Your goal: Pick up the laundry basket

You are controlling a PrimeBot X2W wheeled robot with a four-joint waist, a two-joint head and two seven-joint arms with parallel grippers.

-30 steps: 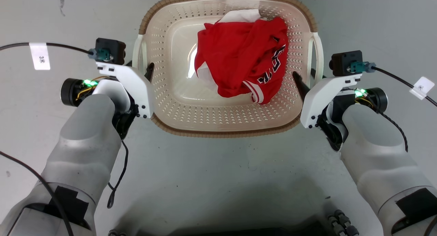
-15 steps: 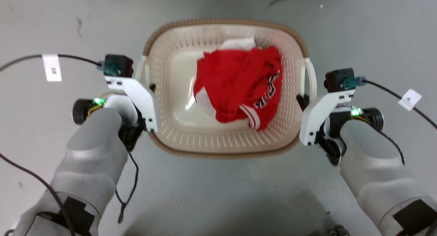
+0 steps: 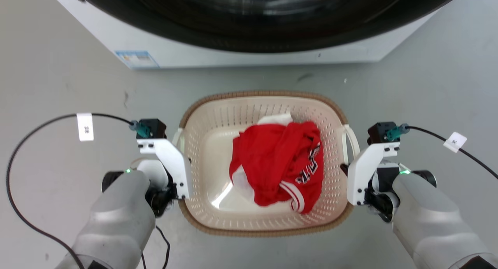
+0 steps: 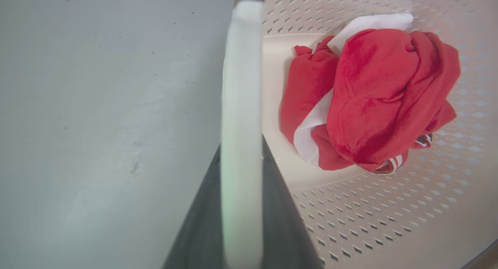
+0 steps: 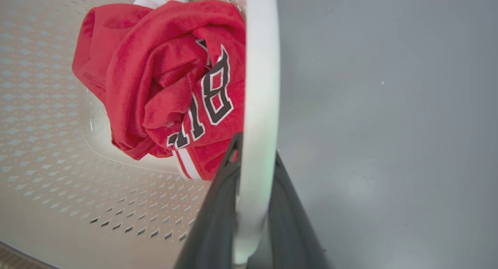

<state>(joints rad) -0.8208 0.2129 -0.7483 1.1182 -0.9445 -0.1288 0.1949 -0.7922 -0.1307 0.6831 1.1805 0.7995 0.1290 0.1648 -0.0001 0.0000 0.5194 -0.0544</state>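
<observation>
Nearest the camera, two pale forearms reach out over the grey floor, one on each side. The left gripper is clamped on the left handle: a dark finger presses against either side of the white bar. It's the same on the other side, where the right gripper is closed around the right handle, a finger on each face of it. In the head view the left gripper sits mostly under its white bracket, while the right gripper shows a dark finger just inside the rim.

Between them sits the laundry basket, gripped at both sides, its brown rim level. It is clear of the floor. Inside, a crumpled red jersey with dark lettering lies toward the right wall, and a white cloth pokes out at its far edge.

Beyond the basket, well apart from it, stands the white washing machine with its dark round door.
</observation>
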